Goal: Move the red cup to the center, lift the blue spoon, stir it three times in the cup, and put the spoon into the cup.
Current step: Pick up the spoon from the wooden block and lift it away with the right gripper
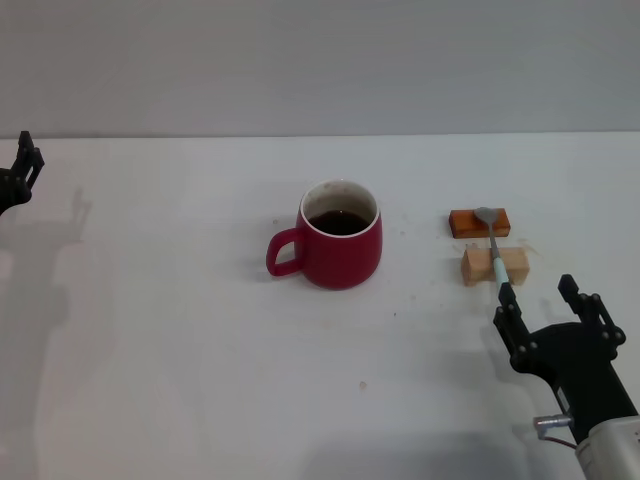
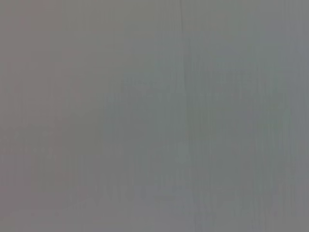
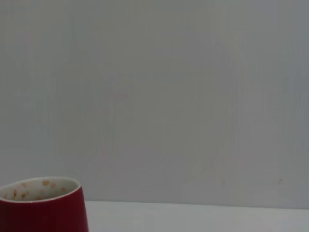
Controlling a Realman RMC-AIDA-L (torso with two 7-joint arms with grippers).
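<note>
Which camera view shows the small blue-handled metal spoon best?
The head view. There the small spoon with pale-blue handle and grey metal bowl lies across the orange-brown block and tan wooden block, just ahead of the open right gripper. Neither the left nor the right wrist view shows it at all.

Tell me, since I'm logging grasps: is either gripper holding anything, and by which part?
Nothing is held. The right gripper is open near the spoon handle's end; the left gripper is off at the table's left edge.
</note>
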